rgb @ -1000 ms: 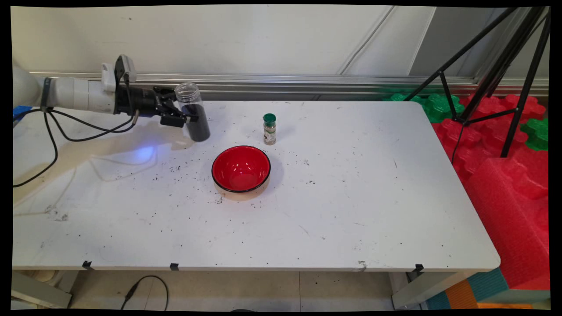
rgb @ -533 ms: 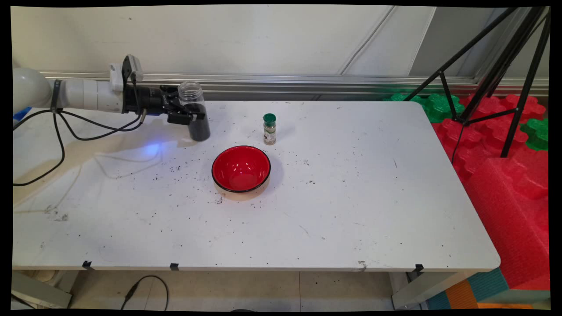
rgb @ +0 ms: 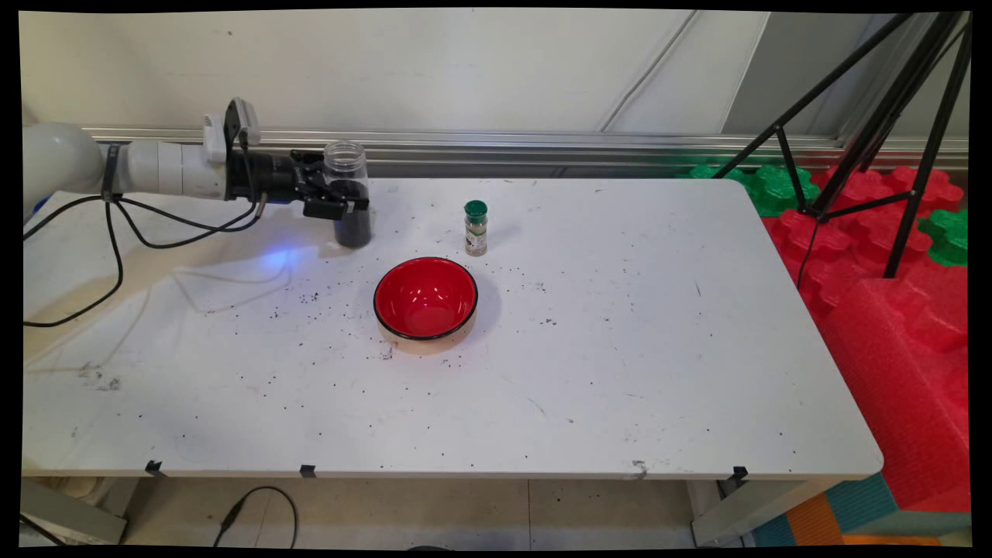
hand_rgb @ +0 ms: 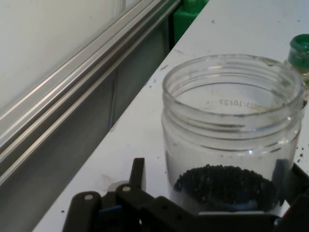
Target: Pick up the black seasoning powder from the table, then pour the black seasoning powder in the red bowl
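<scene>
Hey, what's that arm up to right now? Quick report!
Gripper open around open jar of black grains, upright, at table's far left. Red bowl and spice bottle stand apart.

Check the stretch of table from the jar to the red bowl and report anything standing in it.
Nothing visible does. The gripper is open around the jar; only scattered black specks lie between it and the bowl. The spice bottle stands off to the side.

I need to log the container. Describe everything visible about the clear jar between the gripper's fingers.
The clear jar is see-through plastic by its look, round, with a threaded neck and no lid. Dark granules fill its lower part. It is upright, at the table's far left, behind the red bowl and left of the green-capped spice bottle. The gripper, reaching in sideways, is open around its body. Its base rests on the table.
</scene>
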Motion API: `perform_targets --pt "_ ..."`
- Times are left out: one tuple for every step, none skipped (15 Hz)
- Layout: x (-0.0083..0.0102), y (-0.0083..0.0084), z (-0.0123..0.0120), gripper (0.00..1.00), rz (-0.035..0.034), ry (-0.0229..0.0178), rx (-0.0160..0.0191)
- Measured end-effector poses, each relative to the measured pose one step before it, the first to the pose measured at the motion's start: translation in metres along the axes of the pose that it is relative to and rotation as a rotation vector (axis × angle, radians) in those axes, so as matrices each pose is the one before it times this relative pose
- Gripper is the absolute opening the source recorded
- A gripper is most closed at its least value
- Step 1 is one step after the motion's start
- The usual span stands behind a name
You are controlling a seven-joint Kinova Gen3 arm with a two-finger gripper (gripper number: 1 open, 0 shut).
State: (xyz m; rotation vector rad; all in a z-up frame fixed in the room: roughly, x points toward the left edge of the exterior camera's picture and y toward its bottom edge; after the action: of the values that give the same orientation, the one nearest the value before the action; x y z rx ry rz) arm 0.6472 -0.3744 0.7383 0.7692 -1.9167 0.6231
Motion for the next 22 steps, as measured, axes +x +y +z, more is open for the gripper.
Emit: perform_targets --pt "-0.00043 -0.00007 0.00074 1.0 0.00094 0.00133 -0.00206" --pt "-0.00052 0.00007 0.00049 1.0 0.00084 0.00138 -0.00267" --pt "-0.00031 0.00015 0.00046 1.0 0.00089 0.00146 -0.00311" --pt "-0.0003 0.00022 0.00019 0.0 0.00047 0.00128 -0.00243" --pt "0.00008 0.00019 0.00073 0.0 0.00094 0.00179 -0.00379" --pt "-0.00005 0.0002 0.00025 0.0 0.00062 0.0014 -0.00282" --pt "0.0 0.00033 0.00022 0.0 0.00106 0.00136 -0.00401" --pt "0.00008 0.00025 -0.00026 0.0 0.00142 0.00159 -0.00323" --pt "0.00053 0.0001 0.00013 0.0 0.00227 0.0018 -0.00355" --pt "0.00069 -0.0002 0.00034 0.0 0.00224 0.00188 -0.0022" --pt "0.00052 -0.00002 -0.00013 0.0 0.00146 0.00187 -0.00169" --pt "0.00088 0.00015 -0.00013 0.0 0.00268 0.00256 -0.00336" --pt "0.00068 0.00015 -0.00014 0.0 0.00165 0.0021 -0.00207" --pt "0.00087 0.00032 -0.00038 0.0 0.0021 0.00264 -0.00305" --pt "0.00126 0.00032 -0.00028 0.0 0.00308 0.00363 -0.00282" --pt "0.002 0.00068 -0.00023 0.0 0.00421 0.00531 -0.00457" --pt "0.00272 0.00071 -0.00026 0.0 0.00505 0.00727 -0.00409" --pt "0.00281 0.00079 -0.00032 0.0 0.00441 0.00704 -0.00472" --pt "0.00248 0.00057 -0.0001 0.0 0.00381 0.00602 -0.00374" --pt "0.00185 0.00047 -0.00019 0.0 0.00236 0.0042 -0.0027" --pt "0.00266 0.00069 -0.00027 0.0 0.00395 0.00594 -0.00415" --pt "0.00196 0.00045 -0.00025 0.0 0.00241 0.00423 -0.00245"
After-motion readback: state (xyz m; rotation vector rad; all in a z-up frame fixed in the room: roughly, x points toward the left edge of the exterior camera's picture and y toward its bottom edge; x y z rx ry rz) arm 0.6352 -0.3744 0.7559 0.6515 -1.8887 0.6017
